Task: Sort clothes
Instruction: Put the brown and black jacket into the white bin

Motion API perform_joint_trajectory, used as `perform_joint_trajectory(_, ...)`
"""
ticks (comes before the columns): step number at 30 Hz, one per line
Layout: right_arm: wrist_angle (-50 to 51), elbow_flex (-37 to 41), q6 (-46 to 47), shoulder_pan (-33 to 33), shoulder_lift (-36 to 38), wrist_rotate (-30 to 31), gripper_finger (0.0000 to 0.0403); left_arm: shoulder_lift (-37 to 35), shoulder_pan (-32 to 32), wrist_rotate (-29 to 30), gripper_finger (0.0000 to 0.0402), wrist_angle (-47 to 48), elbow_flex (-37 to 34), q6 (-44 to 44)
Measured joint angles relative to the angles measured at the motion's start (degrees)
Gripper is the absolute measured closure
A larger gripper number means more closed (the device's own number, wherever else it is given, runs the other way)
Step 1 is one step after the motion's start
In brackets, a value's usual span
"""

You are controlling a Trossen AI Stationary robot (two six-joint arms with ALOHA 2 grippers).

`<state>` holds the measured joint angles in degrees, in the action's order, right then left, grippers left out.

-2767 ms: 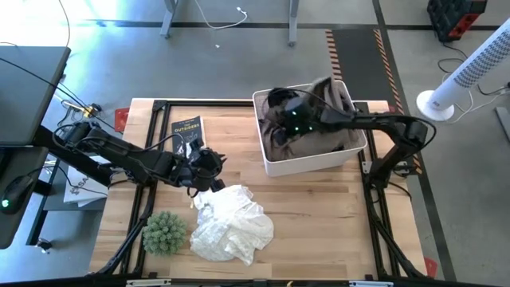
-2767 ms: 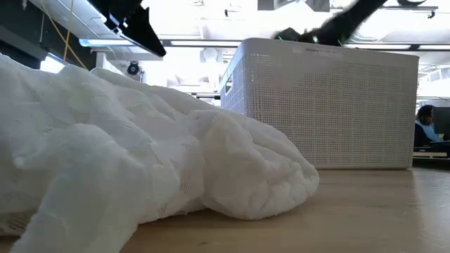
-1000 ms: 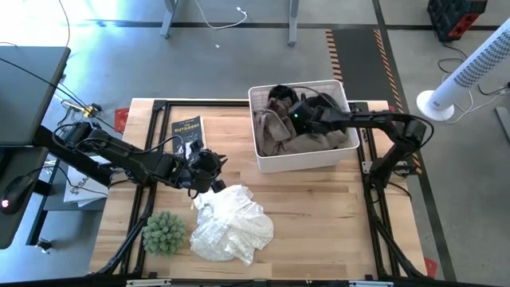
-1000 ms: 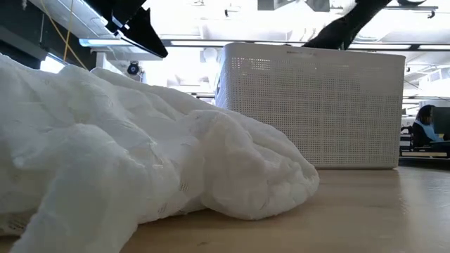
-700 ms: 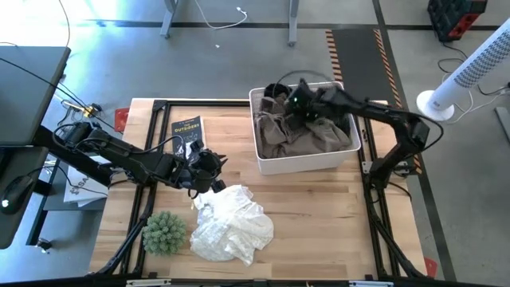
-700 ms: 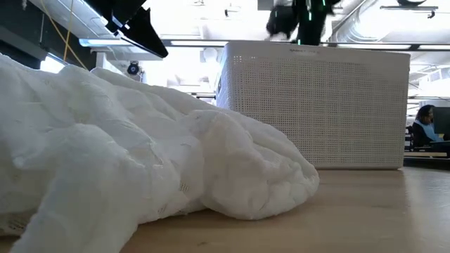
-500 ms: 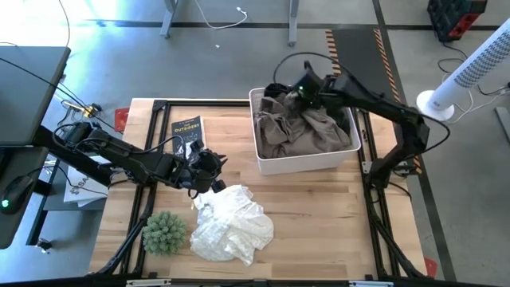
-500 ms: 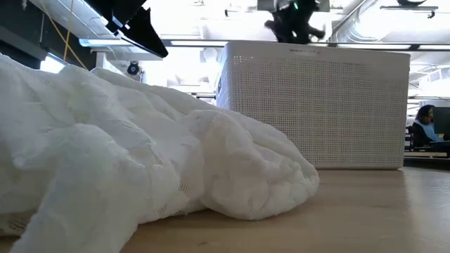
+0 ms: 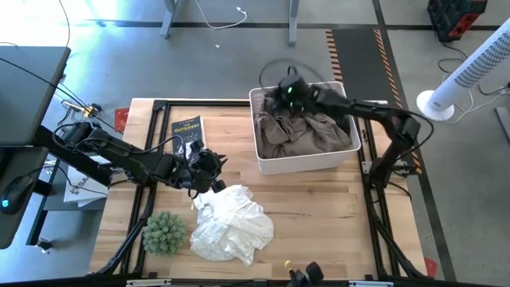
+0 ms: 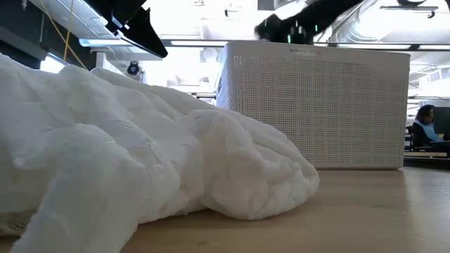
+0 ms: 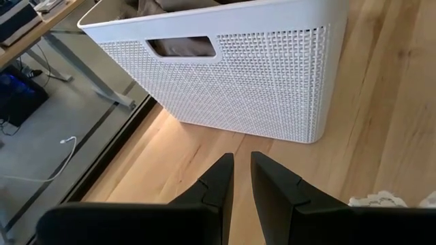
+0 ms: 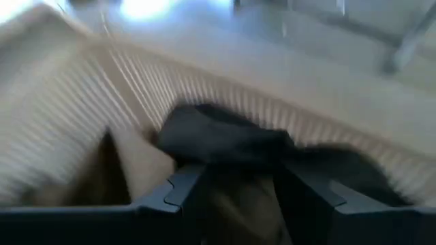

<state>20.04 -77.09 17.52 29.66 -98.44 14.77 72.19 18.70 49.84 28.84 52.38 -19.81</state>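
Note:
A white patterned garment [image 9: 231, 223] lies crumpled on the table's near left part and fills the low view [image 10: 140, 161]. Khaki-brown trousers [image 9: 307, 131] lie in the white basket [image 9: 307, 163], with a dark grey piece [image 12: 225, 136] at the basket's far left corner. My left gripper [image 9: 213, 171] is shut and empty high above the table, beyond the white garment's far edge, its fingers pointing at the basket [image 11: 259, 75]. My right gripper [image 9: 283, 94] is partly closed over the basket's far left corner, holding the dark grey piece. The plaid shirt is not in view.
A round green plant [image 9: 165, 231] stands at the near left, beside the white garment. A dark book [image 9: 186, 131] lies at the far left. The basket stands at the far right. Bare wood lies between the basket and the table's near edge. A person [image 10: 424, 123] sits beyond the table.
My right gripper has come up out of the khaki trousers in the middle of the basket. It has gone toward the table's far edge, then left, to the basket's far left corner. The trousers lie spread in the basket.

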Motion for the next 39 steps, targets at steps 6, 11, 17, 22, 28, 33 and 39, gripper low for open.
perform_joint_trajectory(6, -9.8, 14.0, 7.1, -0.5, -4.1, -0.9, 0.025, 0.0, 0.0, 0.4, 0.0351, 0.0, 0.0, 0.5)
perform_joint_trajectory(11, -11.9, 13.9, 7.7, -0.4, -4.9, -0.9, 0.025, 0.0, 0.0, 0.5, 0.0351, 0.0, 0.0, 0.9)
perform_joint_trajectory(17, -1.4, 2.6, 1.8, -1.4, 0.7, -0.9, 0.025, 0.0, 0.0, 0.5, 0.0351, 0.2, 0.0, 1.0)
perform_joint_trajectory(22, 14.1, -6.9, -2.5, -5.4, 5.8, 4.0, 0.025, 0.0, 0.0, 0.4, 0.0351, 0.4, 0.0, 0.9)
perform_joint_trajectory(28, 15.3, -4.8, -6.4, -12.9, 12.3, 4.6, 0.025, 0.0, 0.1, 0.4, 0.0351, 0.4, 0.0, 0.4)
perform_joint_trajectory(33, 8.5, 6.9, -2.8, -13.4, 11.8, 1.5, 0.025, 0.0, 0.1, 0.4, 0.0351, 0.4, 0.0, 0.4)
perform_joint_trajectory(39, -6.0, 18.6, 1.7, -3.0, 4.0, -6.1, 0.025, 0.0, 0.1, 0.4, 0.0351, 0.2, 0.0, 0.4)
